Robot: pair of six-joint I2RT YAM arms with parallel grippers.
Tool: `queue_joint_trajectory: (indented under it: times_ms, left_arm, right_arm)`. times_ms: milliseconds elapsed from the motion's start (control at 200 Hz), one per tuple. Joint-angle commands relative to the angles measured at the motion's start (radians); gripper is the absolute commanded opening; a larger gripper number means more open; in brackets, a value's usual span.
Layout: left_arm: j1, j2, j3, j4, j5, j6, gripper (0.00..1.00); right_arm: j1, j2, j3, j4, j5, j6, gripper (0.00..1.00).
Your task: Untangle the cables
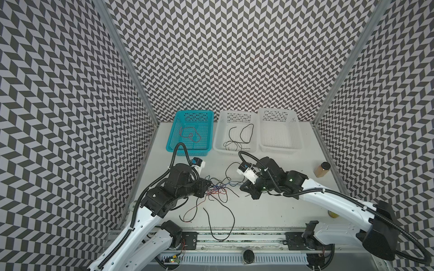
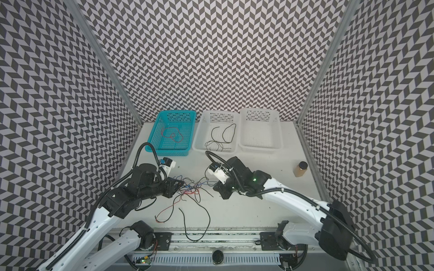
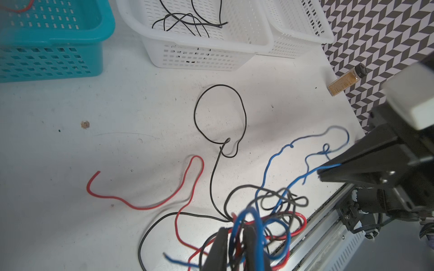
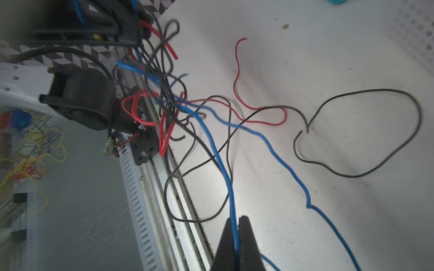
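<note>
White tbl (image 1: 270, 206), chevron walls (image 1: 234, 58); L claw (image 3: 236, 228) clamps cables (image 1: 217, 188), R claw (image 4: 236, 219) blue cable (image 4: 232, 199)

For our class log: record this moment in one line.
left hand around cable tangle | right hand shut on blue cable | teal basket: red cable

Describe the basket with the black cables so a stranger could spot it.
At the back of the table stand three baskets in a row. It is the middle basket, white. Only it holds black cables; the teal basket holds red cables.
</note>
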Motion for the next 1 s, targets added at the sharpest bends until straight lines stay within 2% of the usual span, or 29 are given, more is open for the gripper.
queue_joint_trajectory:
  times_ms: [0,70,130,220,406,516,666,826,916,996]
  left_arm:
    - [0.005,0.012,0.035,-0.017,-0.028,0.01,0.14]
    - [0.005,0.02,0.041,-0.028,-0.053,0.008,0.0]
    - [0.005,0.027,0.043,-0.035,-0.063,0.008,0.0]
    - [0.005,0.032,0.044,-0.037,-0.061,0.007,0.0]
    - [0.016,-0.006,0.048,-0.05,-0.125,-0.007,0.0]
    - [0.024,-0.063,0.049,-0.048,-0.157,-0.015,0.0]
    - [0.039,-0.218,0.041,-0.021,-0.189,-0.041,0.0]
    - [0.04,-0.376,0.08,-0.034,-0.223,-0.056,0.0]
    - [0.04,-0.367,0.136,-0.081,-0.194,-0.036,0.0]
    - [0.04,-0.319,0.202,-0.161,-0.21,-0.022,0.0]
  right_arm:
    - [0.001,-0.097,0.025,0.0,0.221,0.013,0.0]
    - [-0.01,-0.139,0.02,-0.013,0.317,0.031,0.0]
    - [-0.039,-0.161,0.029,-0.047,0.374,0.062,0.0]
    - [-0.118,-0.195,0.03,-0.087,0.393,0.123,0.0]
    - [-0.294,-0.29,-0.029,-0.099,0.324,0.219,0.0]
    - [-0.35,-0.289,-0.05,-0.137,0.309,0.248,0.0]
    - [-0.428,-0.269,-0.101,-0.166,0.305,0.305,0.0]
    - [-0.555,-0.27,-0.184,-0.147,0.261,0.363,0.0]
    - [-0.627,-0.279,-0.225,-0.136,0.263,0.388,0.0]
    - [-0.712,-0.289,-0.259,-0.115,0.206,0.403,0.0]
